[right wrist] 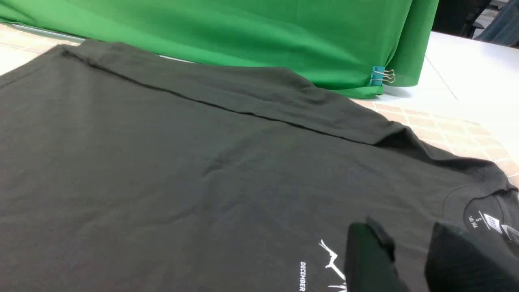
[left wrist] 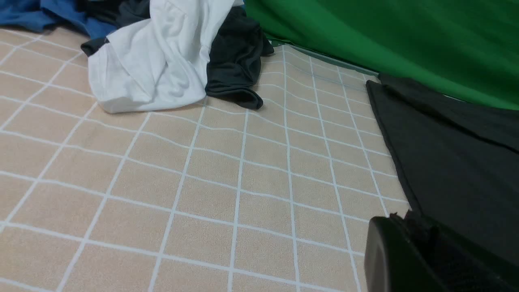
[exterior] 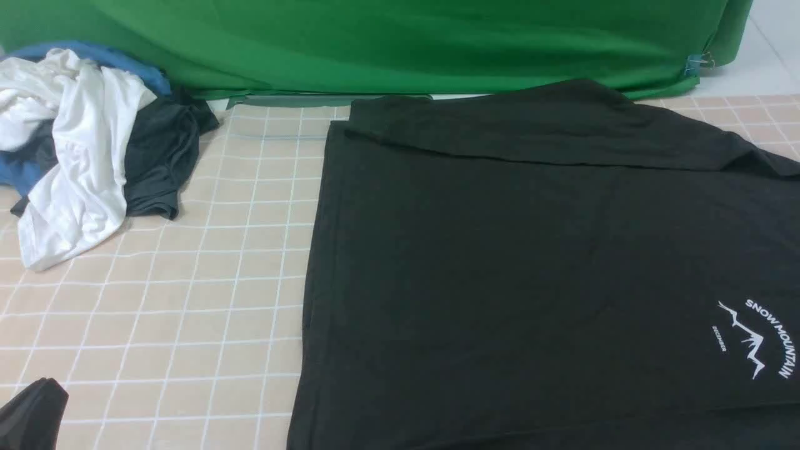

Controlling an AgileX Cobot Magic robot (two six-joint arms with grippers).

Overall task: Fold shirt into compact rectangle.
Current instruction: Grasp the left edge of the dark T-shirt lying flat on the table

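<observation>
Left gripper (left wrist: 399, 227) closed, near-left over the table (exterior: 187, 312). Far left: pile of 3 garments, 1 blue (exterior: 19, 172), 1 white (exterior: 75, 156), 1 dark grey (exterior: 159, 162). Centre to right: 1 shirt (exterior: 531, 269) flat on the table, far edge folded over, logo (exterior: 759, 337) at right. Right gripper (right wrist: 405, 227) off to the near-right, out of the front view, jaws apart.

Table (exterior: 187, 281), tan grid-patterned cover. Black shirt (exterior: 531, 262) spread flat, 3 o'clock. Heap, 10 o'clock: white garment (exterior: 81, 156), dark grey garment (exterior: 159, 156), blue garment (exterior: 140, 72).
</observation>
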